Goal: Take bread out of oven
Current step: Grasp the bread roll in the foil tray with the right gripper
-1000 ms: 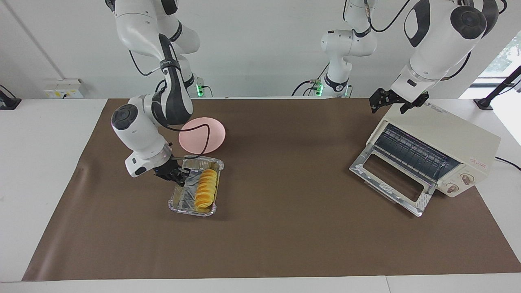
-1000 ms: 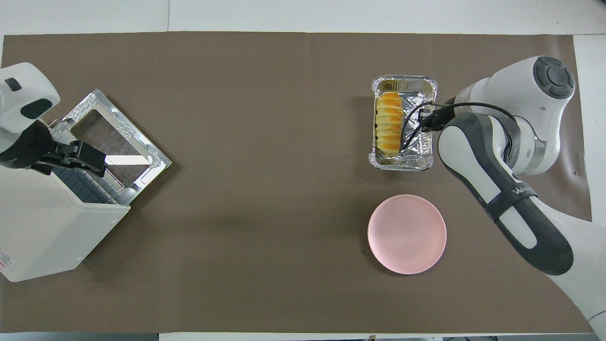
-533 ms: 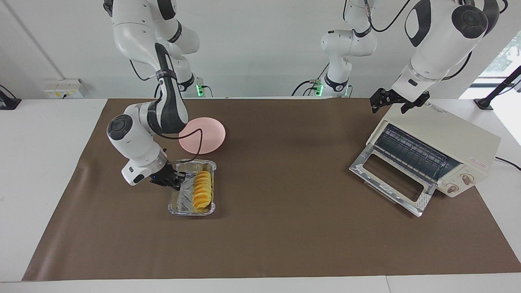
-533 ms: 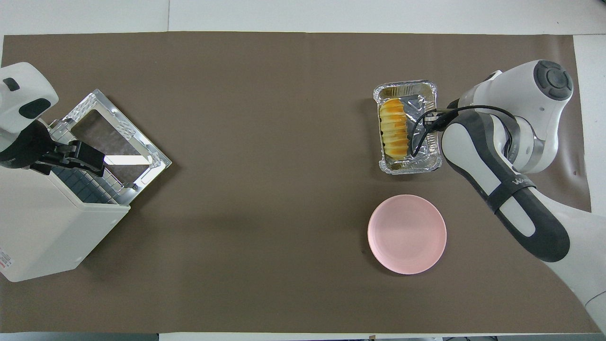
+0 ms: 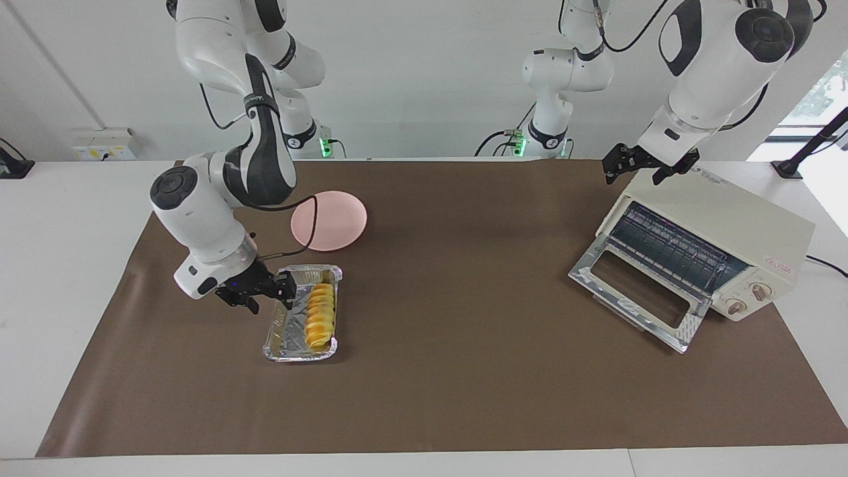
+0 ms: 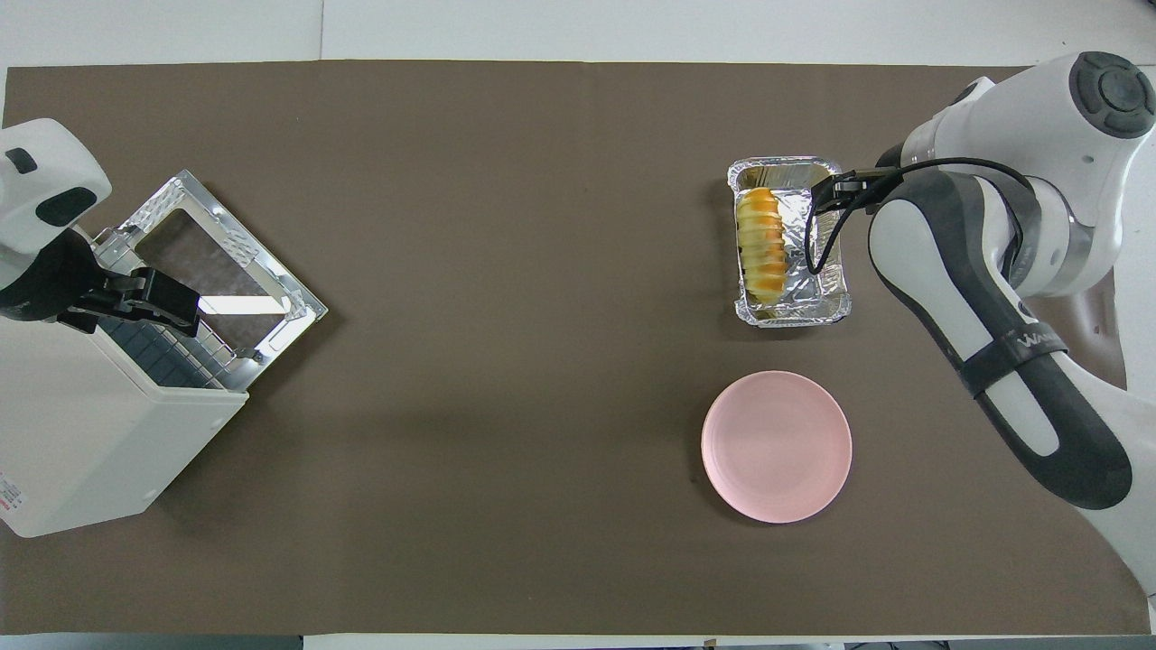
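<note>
In the facing view, my right gripper (image 5: 264,297), at lower left of the frame, stands with its fingers parted at the rim of the crinkled silver foil tray (image 5: 283,343), gripping nothing that I can see; inside the tray lies the small ridged orange-yellow bread loaf (image 5: 318,316), already out of the cream-white boxy toaster oven (image 5: 729,232), which sits at right of the frame with its glass door dropped open. My left gripper (image 5: 639,169) waits, fingers apart, over the oven's top corner at upper right. A round pink plate (image 5: 329,220) rests just above the tray. In the overhead view, the loaf (image 6: 761,246) lies lengthwise along one side of the tray (image 6: 826,302) at upper right, my right gripper (image 6: 838,190) at the tray's upper corner, the plate (image 6: 777,446) below. I judge the loaf light, soft and easily crushed, its segments liable to part; a gentle hold across its middle looks safest. The thin foil would likely buckle.
</note>
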### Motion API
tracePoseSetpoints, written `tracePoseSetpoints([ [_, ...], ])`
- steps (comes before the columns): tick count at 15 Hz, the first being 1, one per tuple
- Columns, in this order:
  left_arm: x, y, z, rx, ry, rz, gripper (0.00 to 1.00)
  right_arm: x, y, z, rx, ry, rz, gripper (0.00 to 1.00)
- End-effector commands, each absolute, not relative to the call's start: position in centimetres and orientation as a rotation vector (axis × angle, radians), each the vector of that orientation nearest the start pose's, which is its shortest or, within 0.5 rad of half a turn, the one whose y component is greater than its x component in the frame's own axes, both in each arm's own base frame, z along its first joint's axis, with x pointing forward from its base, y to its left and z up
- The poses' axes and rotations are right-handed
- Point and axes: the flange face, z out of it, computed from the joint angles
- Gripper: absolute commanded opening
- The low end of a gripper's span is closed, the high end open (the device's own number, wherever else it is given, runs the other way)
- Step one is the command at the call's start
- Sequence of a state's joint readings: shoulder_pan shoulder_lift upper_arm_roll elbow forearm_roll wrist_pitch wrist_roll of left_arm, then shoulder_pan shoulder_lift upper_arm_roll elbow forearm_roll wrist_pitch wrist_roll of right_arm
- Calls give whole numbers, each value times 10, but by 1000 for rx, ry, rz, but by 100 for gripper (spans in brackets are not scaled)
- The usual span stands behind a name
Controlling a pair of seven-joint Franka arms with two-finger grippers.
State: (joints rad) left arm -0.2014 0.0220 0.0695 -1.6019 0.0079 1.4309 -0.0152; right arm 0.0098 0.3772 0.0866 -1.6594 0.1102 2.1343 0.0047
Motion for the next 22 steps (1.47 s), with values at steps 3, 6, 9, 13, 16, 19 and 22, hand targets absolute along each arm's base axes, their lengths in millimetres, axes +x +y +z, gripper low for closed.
tracePoseSetpoints([
  [3,535,-67,591,-3089,181,270,100,669,95,374,-3017,22,-107,100],
  [6,534,-67,592,-3089,181,268,100,666,104,359,-3006,63,-119,100],
  [9,535,-67,591,-3089,181,270,100,665,106,337,-2991,124,-112,100],
  [13,535,-67,591,-3089,181,270,100,666,105,318,-2951,184,-103,100],
  [16,535,-67,591,-3089,181,268,100,665,106,315,-2952,182,-89,62],
  [19,535,-67,592,-3090,181,266,100,664,106,316,-2953,176,-80,0],
  [22,535,-67,592,-3090,181,266,100,666,104,318,-2954,172,-79,0],
])
